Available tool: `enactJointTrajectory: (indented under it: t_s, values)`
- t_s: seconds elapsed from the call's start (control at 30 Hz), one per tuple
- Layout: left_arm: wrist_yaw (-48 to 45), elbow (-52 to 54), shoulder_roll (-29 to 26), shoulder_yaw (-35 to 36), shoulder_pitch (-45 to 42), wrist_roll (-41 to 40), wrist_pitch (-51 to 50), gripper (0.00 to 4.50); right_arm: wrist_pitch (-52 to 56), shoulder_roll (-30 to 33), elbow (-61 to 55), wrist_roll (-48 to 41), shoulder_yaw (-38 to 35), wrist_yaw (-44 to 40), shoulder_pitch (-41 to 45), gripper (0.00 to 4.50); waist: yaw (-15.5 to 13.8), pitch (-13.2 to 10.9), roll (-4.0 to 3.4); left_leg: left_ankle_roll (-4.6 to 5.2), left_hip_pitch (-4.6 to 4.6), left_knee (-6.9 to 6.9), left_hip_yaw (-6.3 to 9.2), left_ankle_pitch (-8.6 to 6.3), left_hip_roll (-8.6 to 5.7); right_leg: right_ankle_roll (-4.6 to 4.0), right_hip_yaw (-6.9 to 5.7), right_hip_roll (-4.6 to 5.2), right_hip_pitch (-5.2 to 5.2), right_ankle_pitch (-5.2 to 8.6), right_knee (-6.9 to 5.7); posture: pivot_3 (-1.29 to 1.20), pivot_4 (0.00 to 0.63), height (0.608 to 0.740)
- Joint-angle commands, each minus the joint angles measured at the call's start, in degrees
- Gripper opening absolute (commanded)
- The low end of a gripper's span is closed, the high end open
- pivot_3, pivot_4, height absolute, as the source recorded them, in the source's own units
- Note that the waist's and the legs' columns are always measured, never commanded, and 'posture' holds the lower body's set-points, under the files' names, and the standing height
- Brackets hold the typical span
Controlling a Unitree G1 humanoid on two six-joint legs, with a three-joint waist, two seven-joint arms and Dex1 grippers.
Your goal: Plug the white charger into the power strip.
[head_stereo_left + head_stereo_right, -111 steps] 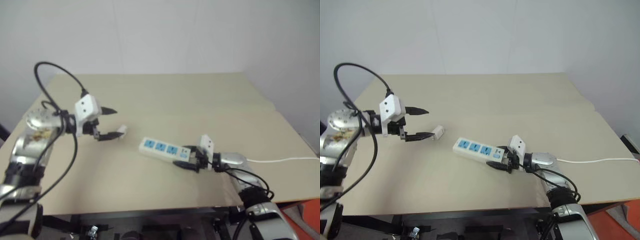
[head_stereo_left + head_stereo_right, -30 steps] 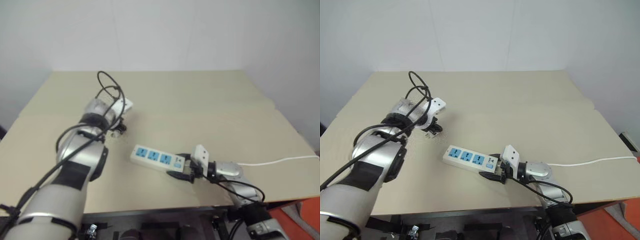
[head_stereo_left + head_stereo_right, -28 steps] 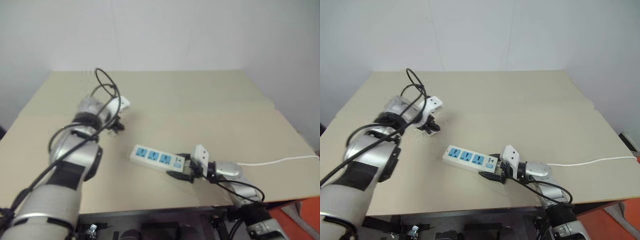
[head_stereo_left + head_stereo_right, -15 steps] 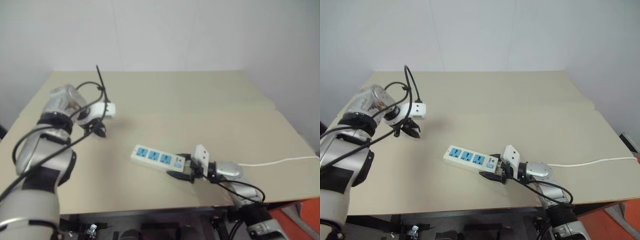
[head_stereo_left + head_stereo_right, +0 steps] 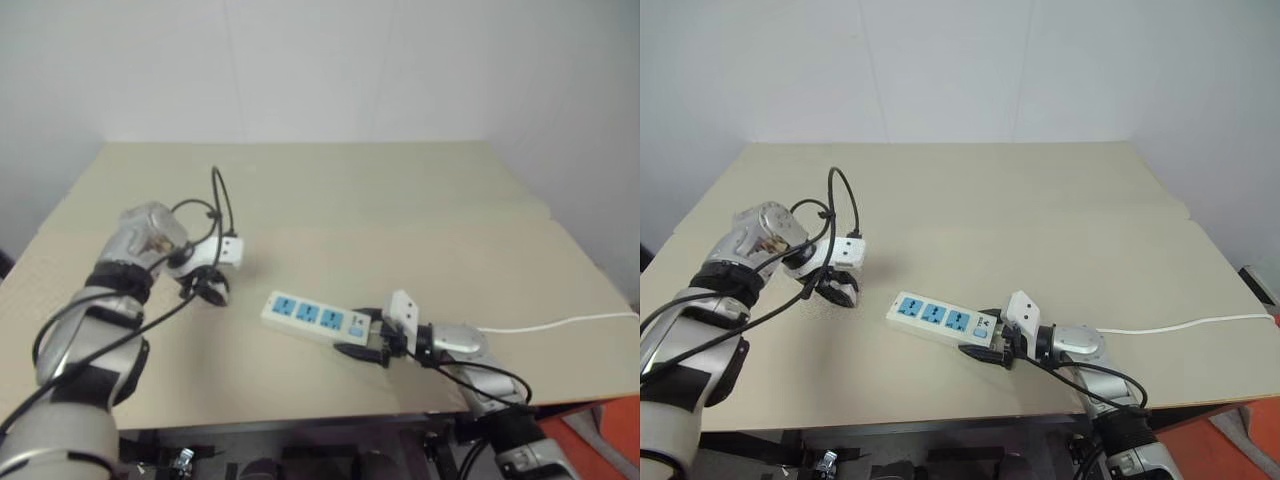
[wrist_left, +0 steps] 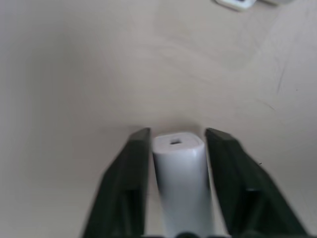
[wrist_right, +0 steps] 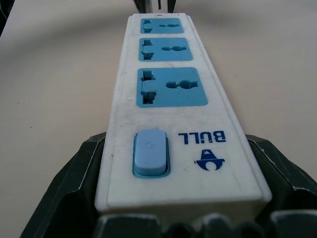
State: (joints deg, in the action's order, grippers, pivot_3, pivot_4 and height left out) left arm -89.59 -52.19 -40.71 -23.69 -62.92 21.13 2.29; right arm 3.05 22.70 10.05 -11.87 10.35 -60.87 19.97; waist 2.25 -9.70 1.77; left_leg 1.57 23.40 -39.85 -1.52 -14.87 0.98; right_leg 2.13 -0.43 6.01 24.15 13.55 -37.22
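The white charger (image 6: 179,168) stands on end between the two black fingers (image 6: 134,168) of my left gripper (image 5: 209,287), which points down close over the table; a thin gap shows on each side, so the gripper is open around it. The power strip (image 5: 308,315), white with three blue sockets, lies to the right of that gripper, toward the table's near edge. My right gripper (image 5: 364,346) is shut on its switch end (image 7: 151,152), with one finger (image 7: 79,168) on either side.
The beige table (image 5: 400,200) spreads wide behind and to the right of the strip. A thin white cord (image 5: 560,322) runs from my right arm off the table's right edge. The near edge lies just below the right gripper.
My left arm has swung toward the near edge and turned its gripper down at the table. Its fingers have parted around the charger. The right gripper and strip have shifted a little to the left and toward the near edge.
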Motion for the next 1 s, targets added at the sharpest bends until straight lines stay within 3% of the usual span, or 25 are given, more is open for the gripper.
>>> enactJointTrajectory:
  t_s: [0.03, 0.17, 0.43, 0.67, 1.0]
  values:
    - [-1.15, 4.69, -2.14, 0.53, 0.67, -0.37, -1.51, 3.23, 1.35, 0.26, -0.51, 0.55, 1.67, -0.42, -1.06, 3.43, -0.06, 0.0, 0.0, 0.0, 0.0, 0.0, 0.0, 0.0, 0.0, 0.0, 0.0, 0.0, -0.01, 0.0, 0.0, 0.0, 0.15, 0.74]
    - [-0.37, 5.83, -2.86, 0.31, 1.35, 0.01, -2.09, 4.47, 1.33, 0.27, -0.26, 0.62, 1.84, -0.52, -0.91, 3.43, -0.13, 0.0, 0.0, 0.0, -0.04, -0.01, 0.0, 0.0, 0.0, 0.0, 0.0, 0.0, -0.01, 0.0, 0.03, 0.0, 0.15, 0.74]
    - [-1.46, 4.6, -1.06, -1.01, -3.29, 1.81, -7.49, 4.47, 1.6, -0.07, 0.19, 0.43, 2.17, -0.88, -0.29, 3.43, -0.08, 0.01, 0.01, 0.0, -0.03, -0.02, -0.01, 0.0, -0.01, 0.0, 0.0, -0.01, -0.02, 0.0, 0.03, 0.0, 0.15, 0.74]
    - [1.32, 2.53, 3.29, -6.45, -8.34, 9.12, -14.93, 4.47, 2.19, 0.36, -0.22, 0.16, 2.04, -1.16, -0.21, 3.43, 0.03, 0.01, 0.02, 0.0, -0.06, -0.01, -0.01, 0.0, -0.01, 0.0, 0.01, -0.01, -0.04, 0.0, 0.02, 0.0, 0.15, 0.74]
    - [1.18, -3.76, 5.27, -10.61, -11.14, 12.2, -11.72, 4.47, 3.25, 0.85, -1.91, -0.13, 1.67, -0.68, -1.34, 3.43, 0.04, 0.01, 0.02, 0.02, -0.05, 0.0, -0.01, -0.01, -0.01, 0.0, 0.03, -0.02, -0.02, 0.0, 0.03, 0.0, 0.15, 0.74]
